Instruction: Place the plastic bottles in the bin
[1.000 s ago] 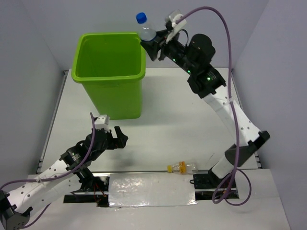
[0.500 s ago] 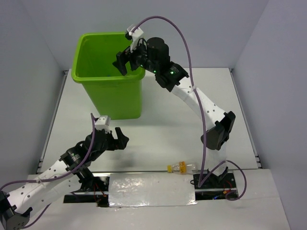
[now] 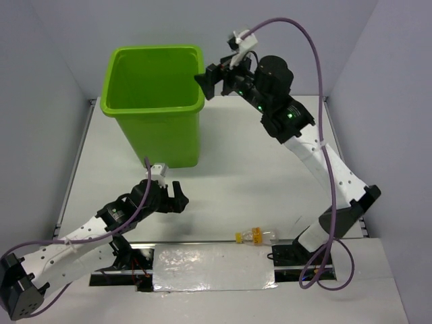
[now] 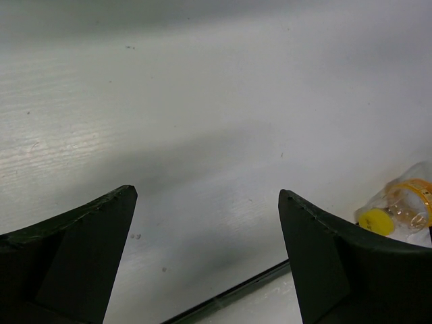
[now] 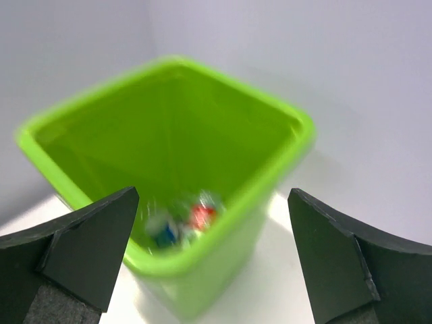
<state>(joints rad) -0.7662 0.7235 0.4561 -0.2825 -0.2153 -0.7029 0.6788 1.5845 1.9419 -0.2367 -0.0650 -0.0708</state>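
One bottle (image 3: 258,235) lies on its side on the white table (image 3: 256,169), at the near edge, close to the base of the right arm. It is clear, with a yellow cap (image 4: 373,221) and an orange-yellow label (image 4: 413,194). Nothing is touching it.

The left gripper (image 3: 179,197) hangs low over the table, well to the left of that bottle and nearer than the bin (image 3: 152,108). Its fingers are spread wide with nothing between them. In the left wrist view only bare table shows in the gap, and the bottle sits at the lower right edge, partly hidden behind the right-hand finger (image 4: 337,263).

The right gripper (image 3: 206,80) is raised beside the far right corner of the bin, higher than the rim. Its two fingers also stand wide apart and hold nothing. Its wrist camera looks down into the bin's mouth, where other bottles (image 5: 181,221) lie together on the bottom. They are blurred, showing only patches of blue, red and white, so their number cannot be told.

The bin stands upright at the far left of the table. A shiny sheet (image 3: 212,266) lies along the near edge between the two arm bases
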